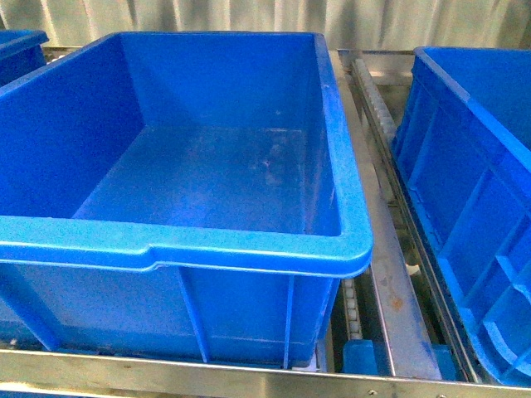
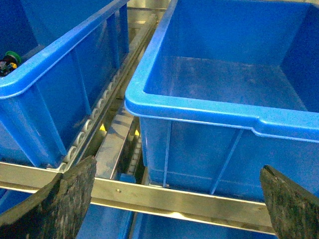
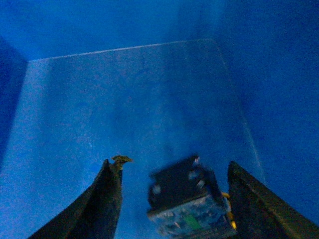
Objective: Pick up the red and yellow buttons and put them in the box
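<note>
In the right wrist view my right gripper [image 3: 172, 169] is open inside a blue bin, above its floor [image 3: 124, 99]. A blurred button [image 3: 187, 199] with a black body sits loose between the fingers, touching neither. A sliver of yellow shows at its edge and the cap is hidden. The large blue box [image 1: 249, 245] fills the front view and holds nothing. My left gripper [image 2: 177, 172] is open and empty in front of that box's near wall [image 2: 199, 109], over a metal rail [image 2: 174, 196]. No red button is in view. Neither gripper shows in the front view.
A second blue bin [image 1: 465, 108] stands to the right and the corner of a third [image 1: 21, 41] to the left. The left bin [image 2: 50, 64] holds a green-capped button [image 2: 12, 56]. Roller tracks and steel rails [image 1: 390, 274] run between the bins.
</note>
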Motion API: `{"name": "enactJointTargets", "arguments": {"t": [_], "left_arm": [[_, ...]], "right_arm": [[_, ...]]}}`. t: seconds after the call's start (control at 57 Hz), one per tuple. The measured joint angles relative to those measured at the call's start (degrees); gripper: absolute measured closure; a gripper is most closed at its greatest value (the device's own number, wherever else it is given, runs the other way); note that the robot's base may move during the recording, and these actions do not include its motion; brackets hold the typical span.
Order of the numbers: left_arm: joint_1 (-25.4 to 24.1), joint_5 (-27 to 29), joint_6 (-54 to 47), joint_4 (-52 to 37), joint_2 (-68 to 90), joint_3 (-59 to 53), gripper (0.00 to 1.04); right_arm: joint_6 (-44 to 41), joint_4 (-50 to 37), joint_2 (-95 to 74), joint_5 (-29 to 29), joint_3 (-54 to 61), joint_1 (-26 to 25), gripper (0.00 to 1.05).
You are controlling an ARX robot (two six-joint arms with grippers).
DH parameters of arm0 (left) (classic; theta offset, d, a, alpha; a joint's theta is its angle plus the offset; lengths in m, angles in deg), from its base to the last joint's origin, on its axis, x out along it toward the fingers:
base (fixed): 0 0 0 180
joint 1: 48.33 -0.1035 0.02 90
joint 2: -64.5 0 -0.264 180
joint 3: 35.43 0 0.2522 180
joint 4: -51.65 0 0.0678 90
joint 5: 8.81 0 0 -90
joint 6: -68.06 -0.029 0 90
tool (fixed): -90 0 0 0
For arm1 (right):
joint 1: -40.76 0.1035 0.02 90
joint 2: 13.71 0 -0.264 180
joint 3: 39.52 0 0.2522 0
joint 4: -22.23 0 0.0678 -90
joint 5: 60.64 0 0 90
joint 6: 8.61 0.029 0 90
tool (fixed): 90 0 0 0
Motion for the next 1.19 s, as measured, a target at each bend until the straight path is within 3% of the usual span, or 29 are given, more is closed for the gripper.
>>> {"name": "enactJointTargets", "arguments": {"t": [0.246,0.491,0.632,0.737,0.825,0.982,1.193], "left_arm": [[0.0,0.0,0.0,0.0,0.0,0.0,0.08],[0.0,0.0,0.0,0.0,0.0,0.0,0.08],[0.0,0.0,0.0,0.0,0.0,0.0,0.08],[0.0,0.0,0.0,0.0,0.0,0.0,0.08],[0.0,0.0,0.0,0.0,0.0,0.0,0.08],[0.0,0.0,0.0,0.0,0.0,0.0,0.08],[0.0,0.0,0.0,0.0,0.0,0.0,0.08]], "right_arm": [[4.2,-3.9,7.1,-9.2,5.8,-0.2,0.05],[14.1,-6.2,27.1,-15.4,19.1,0.2,0.06],[17.9,-5.7,36.3,-14.1,25.9,2.0,0.06],[20.9,-5.6,42.3,-10.0,29.5,4.9,0.06],[13.3,-3.1,48.0,1.2,33.0,9.5,0.21],[2.7,-3.0,55.9,11.0,41.9,16.5,0.47],[0.2,-3.0,60.6,12.7,46.9,19.4,0.80]]}}
